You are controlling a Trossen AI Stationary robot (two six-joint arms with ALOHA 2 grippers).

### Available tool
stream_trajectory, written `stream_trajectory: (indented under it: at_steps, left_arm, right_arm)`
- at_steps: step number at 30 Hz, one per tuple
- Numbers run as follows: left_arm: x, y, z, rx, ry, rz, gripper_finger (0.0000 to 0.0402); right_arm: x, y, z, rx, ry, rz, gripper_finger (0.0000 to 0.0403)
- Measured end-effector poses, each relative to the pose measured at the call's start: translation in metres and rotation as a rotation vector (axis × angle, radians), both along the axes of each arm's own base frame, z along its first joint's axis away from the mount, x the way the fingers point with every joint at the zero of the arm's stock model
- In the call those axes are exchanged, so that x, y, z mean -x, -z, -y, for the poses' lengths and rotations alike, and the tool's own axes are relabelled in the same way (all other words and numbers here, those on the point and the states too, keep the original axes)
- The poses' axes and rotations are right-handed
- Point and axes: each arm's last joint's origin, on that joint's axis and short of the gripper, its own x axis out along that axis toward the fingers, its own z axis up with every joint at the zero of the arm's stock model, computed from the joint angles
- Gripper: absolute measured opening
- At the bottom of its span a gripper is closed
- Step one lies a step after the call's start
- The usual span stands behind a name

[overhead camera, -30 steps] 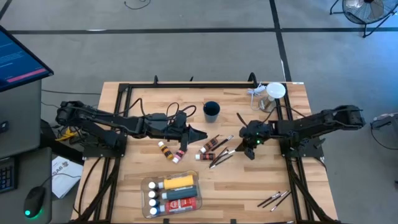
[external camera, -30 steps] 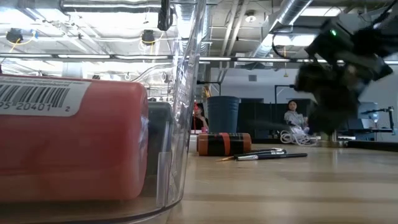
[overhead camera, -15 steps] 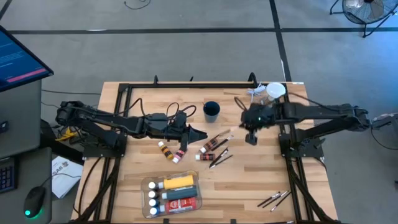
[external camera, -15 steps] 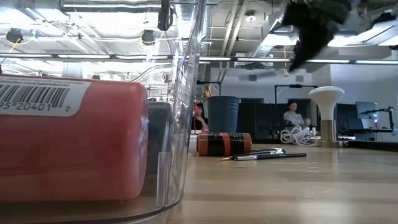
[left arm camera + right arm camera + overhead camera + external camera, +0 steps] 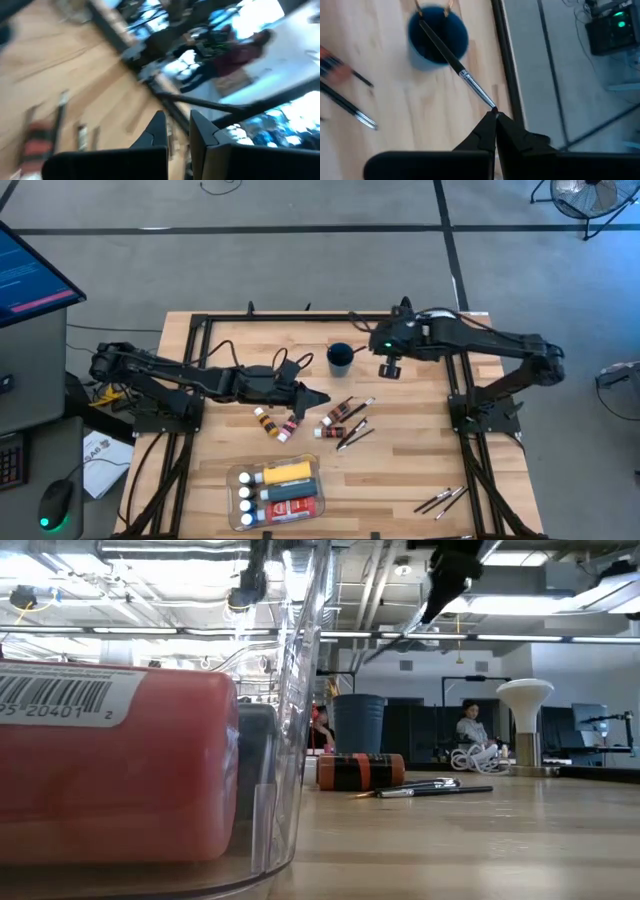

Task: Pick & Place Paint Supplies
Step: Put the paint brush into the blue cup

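My right gripper [image 5: 383,364] hangs high beside the blue cup [image 5: 340,358], shut on a thin dark-handled brush [image 5: 451,59]. In the right wrist view the brush's handle end reaches out over the cup's mouth [image 5: 438,40]. My left gripper [image 5: 322,397] hovers near the table's middle with its fingers [image 5: 161,131] a little apart, holding nothing. It sits between two small tubes [image 5: 277,423] and a cluster of tubes and brushes [image 5: 346,421] lying on the wood. My right gripper [image 5: 495,116] pinches the brush at its bristle end, just past the silver ferrule [image 5: 479,92], between the two fingertips. The brush is lifted clear of the table and sticks straight out ahead of the fingers. Its dark handle [image 5: 437,42] ends above the blue cup.
A clear tray [image 5: 279,490] near the table's near edge holds the yellow bottle, a red one and white-capped ones. More brushes [image 5: 441,500] lie at the near right corner. A white-lidded jar [image 5: 525,692] stands at the far right, and a black frame [image 5: 300,317] runs along the far edge.
My right gripper has risen from the brush cluster at the table's middle. It has swung toward the far edge and left, carrying the brush up clear of the table to beside the blue cup.
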Motion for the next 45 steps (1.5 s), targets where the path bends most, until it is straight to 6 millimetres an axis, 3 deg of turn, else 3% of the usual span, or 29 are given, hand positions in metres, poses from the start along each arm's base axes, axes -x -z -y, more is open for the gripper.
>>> stream_trajectory:
  at_steps: [4,10,19,29,37,45]
  left_arm:
    - [0.002,0.005,-0.002,0.002,-0.07,-0.057,0.0]
    - [0.008,-0.002,-0.003,-0.018,-0.07,-0.036,0.0]
    - [0.027,-0.005,-0.006,-0.045,-0.088,-0.02,0.0]
    - [0.052,-0.009,-0.007,-0.05,-0.138,0.03,0.0]
    - [0.054,-0.009,-0.005,-0.067,-0.162,0.029,0.0]
    - [0.054,-0.01,-0.005,-0.066,-0.166,0.035,0.0]
  right_arm:
    - [-0.02,0.013,0.009,0.02,-0.016,-0.118,0.0]
    - [-0.042,0.035,0.017,0.108,-0.039,-0.282,0.0]
    - [-0.067,0.039,0.021,0.149,-0.063,-0.311,0.0]
    - [-0.075,0.036,0.021,0.12,-0.184,-0.331,0.0]
    - [-0.078,0.036,0.017,0.094,-0.21,-0.301,0.0002]
    - [-0.081,0.036,0.015,0.074,-0.207,-0.255,0.0065]
